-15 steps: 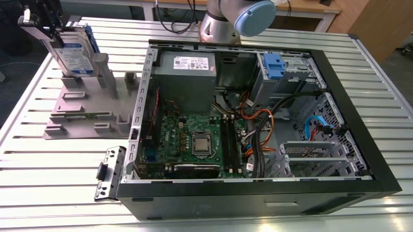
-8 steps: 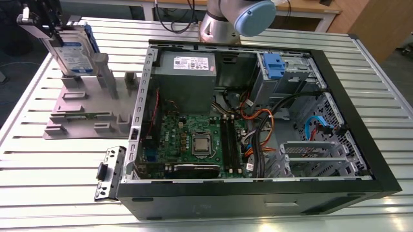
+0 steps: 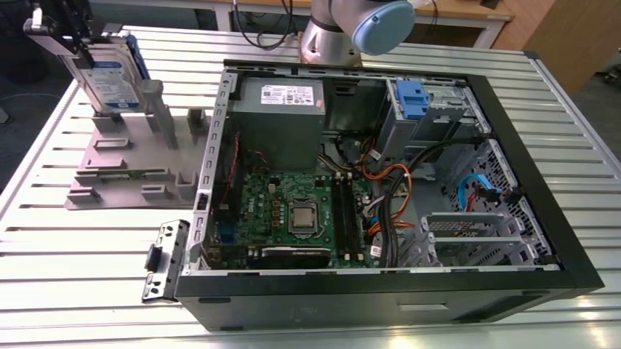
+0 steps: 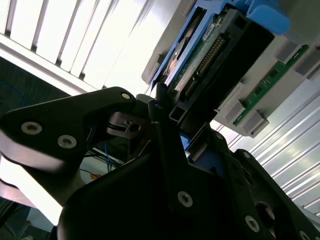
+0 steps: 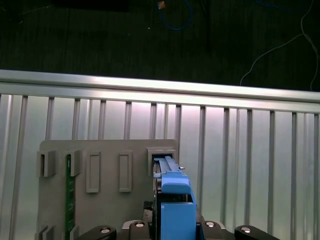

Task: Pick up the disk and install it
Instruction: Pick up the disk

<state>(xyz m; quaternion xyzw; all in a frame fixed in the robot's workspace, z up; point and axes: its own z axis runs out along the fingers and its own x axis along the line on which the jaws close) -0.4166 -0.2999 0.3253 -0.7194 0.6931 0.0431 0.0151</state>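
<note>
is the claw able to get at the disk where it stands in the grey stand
Likely yes: in the exterior view the claw sits right at the top edge of the disk, which stands on edge in the grey stand, with nothing between them.

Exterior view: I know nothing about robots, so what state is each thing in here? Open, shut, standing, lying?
Disk: standing upright in the grey stand, not yet in the computer.
Gripper: at the disk, straddling its blue-edged top.
Grey stand: flat on the table, holding the disk.
Computer case: lying on its side, side cover off, insides exposed.
</note>
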